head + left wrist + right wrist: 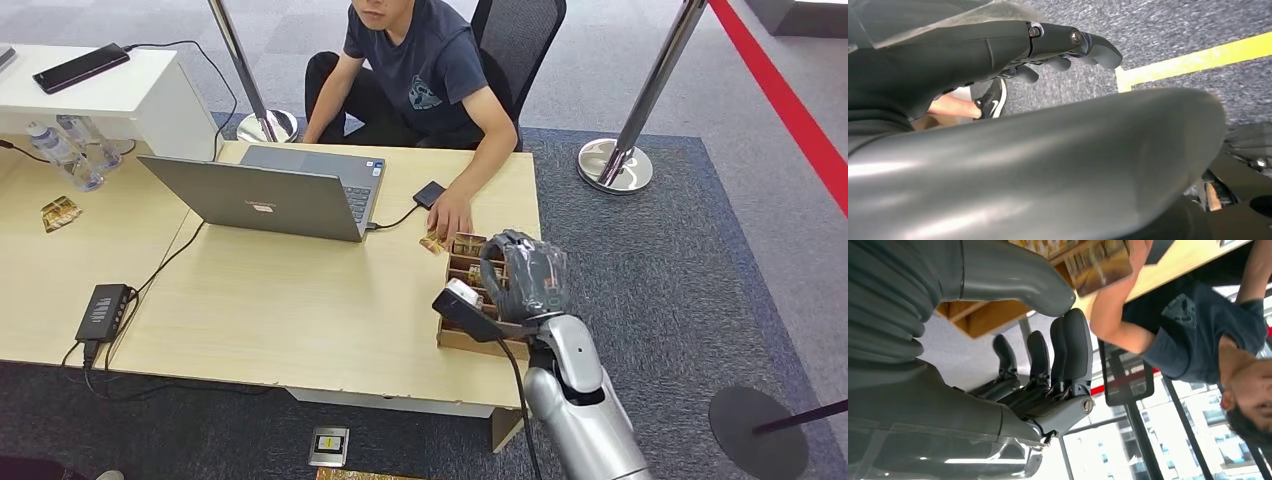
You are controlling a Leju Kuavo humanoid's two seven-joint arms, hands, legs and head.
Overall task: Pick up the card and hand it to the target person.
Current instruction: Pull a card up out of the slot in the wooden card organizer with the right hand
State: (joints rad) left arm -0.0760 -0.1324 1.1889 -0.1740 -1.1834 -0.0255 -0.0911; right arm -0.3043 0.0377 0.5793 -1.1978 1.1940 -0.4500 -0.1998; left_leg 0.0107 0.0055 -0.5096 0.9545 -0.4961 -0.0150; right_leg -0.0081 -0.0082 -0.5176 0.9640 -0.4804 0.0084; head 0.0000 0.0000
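In the head view, the right robot hand [527, 275] sits at the lower right of the frame, hovering over a wooden card rack [470, 335] at the right end of the bench [300, 310]. From here I cannot tell whether its fingers hold anything. A card [434, 243] lies on the bench just beside the far end of the rack, under the fingertips of a person's hand [450, 212]. That person [420, 70] sits at the far side of the bench, at the top centre of the frame. An open laptop [265, 195] stands left of centre, with a small black box [430, 194] cabled to it. Further left are a black hub [102, 312], water bottles [65, 150] and another card [60, 213]. A phone [80, 67] lies on a white counter [150, 100] at the upper left.

In the left wrist view, the left robot hand [1048, 50] hangs over grey carpet [1168, 25] with a yellow line [1198, 62]; its fingers [1098, 50] are nearly straight, with nothing in them.

In the right wrist view, the right robot hand [1048, 365] has its fingers [1075, 350] bent toward the thumb [1018, 275], the index fingertip meeting its tip, grasping nothing. The card [1098, 267] rests on the bench [1188, 265] at the top of the frame, touched by the person's hand [1140, 250], just beside the wooden rack [978, 315].
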